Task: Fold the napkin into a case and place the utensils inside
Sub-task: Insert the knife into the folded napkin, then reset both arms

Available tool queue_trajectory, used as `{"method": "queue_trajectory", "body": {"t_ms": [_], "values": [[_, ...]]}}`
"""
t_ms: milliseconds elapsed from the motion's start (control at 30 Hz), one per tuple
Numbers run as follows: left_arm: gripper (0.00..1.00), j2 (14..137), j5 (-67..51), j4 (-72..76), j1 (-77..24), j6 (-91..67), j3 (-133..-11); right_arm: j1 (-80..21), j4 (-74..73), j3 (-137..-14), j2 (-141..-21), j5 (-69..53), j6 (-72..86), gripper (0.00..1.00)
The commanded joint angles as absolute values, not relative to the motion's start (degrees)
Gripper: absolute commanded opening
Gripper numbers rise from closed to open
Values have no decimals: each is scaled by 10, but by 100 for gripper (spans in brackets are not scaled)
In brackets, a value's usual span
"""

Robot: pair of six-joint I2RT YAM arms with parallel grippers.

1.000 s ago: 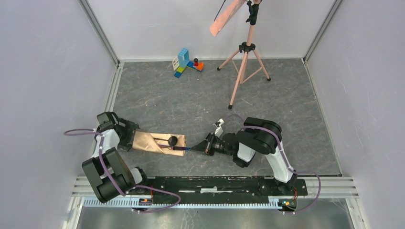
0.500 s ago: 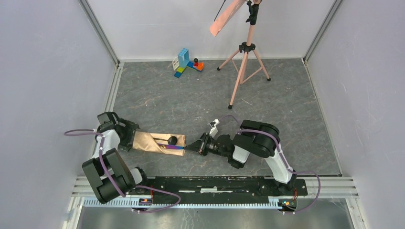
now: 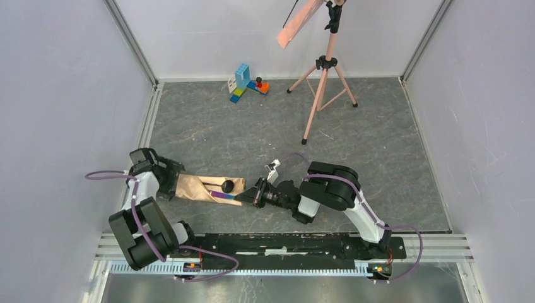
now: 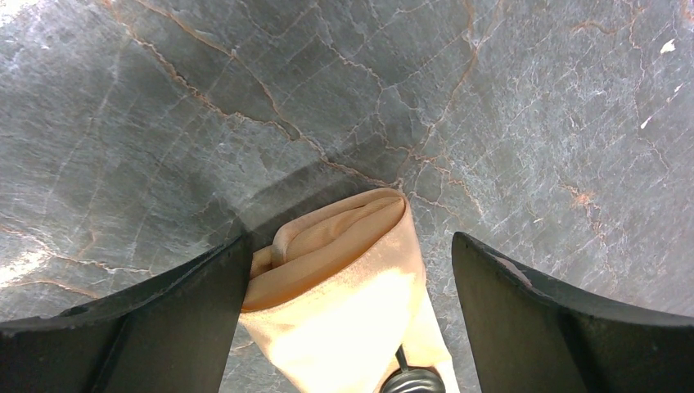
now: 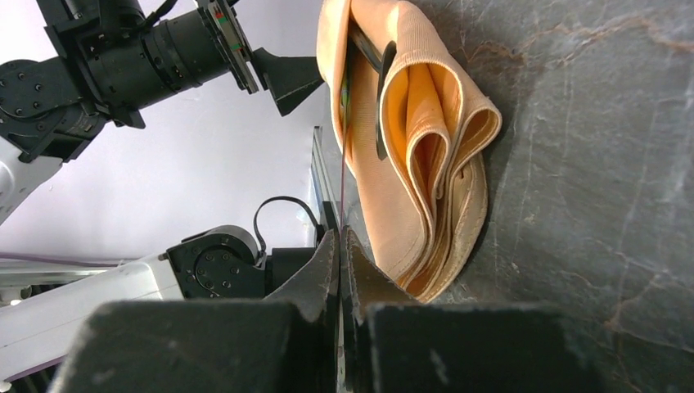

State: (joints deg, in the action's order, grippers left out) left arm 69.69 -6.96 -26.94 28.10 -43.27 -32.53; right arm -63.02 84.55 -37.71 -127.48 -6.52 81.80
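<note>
Right jaws pinching purple utensil (image 3: 225,196) slid closer to case (image 3: 192,187)

Lit brightly and evenly from overhead in the top view, with faint shadows. Blown out near white on the case (image 4: 352,327) at lower centre of the left wrist view. Blurred and dark along the bottom of the right wrist view, on the fingers (image 5: 205,344) of the right gripper (image 5: 342,237); sharp higher up.

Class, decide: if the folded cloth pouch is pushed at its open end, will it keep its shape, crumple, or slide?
Likely crumple: the pouch is soft cloth, its layers gaping loosely. It may slide too on the smooth table; the open left gripper straddling its far end could stop that.
</note>
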Motion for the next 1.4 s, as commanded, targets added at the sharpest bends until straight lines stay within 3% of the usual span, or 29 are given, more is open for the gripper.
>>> {"method": "queue_trajectory", "body": {"t_ms": [0, 100, 400, 867, 1100, 1367], "values": [[100, 710, -68, -335, 274, -449, -293, -640, 836, -389, -1265, -46, 799, 0], [100, 707, -66, -336, 274, -447, -294, -641, 820, -381, -1261, -42, 794, 4], [100, 684, -38, -358, 272, -429, -322, -638, 717, -357, -1189, -35, 718, 44], [100, 621, 5, -372, 239, -385, -370, -640, 382, -378, -1033, 3, 543, 66], [100, 547, 85, -372, 105, -313, -453, -635, 209, -388, -884, 84, 389, 73], [100, 452, -49, -246, -125, -272, -538, -601, -123, -438, -568, 278, 134, 94]]}}
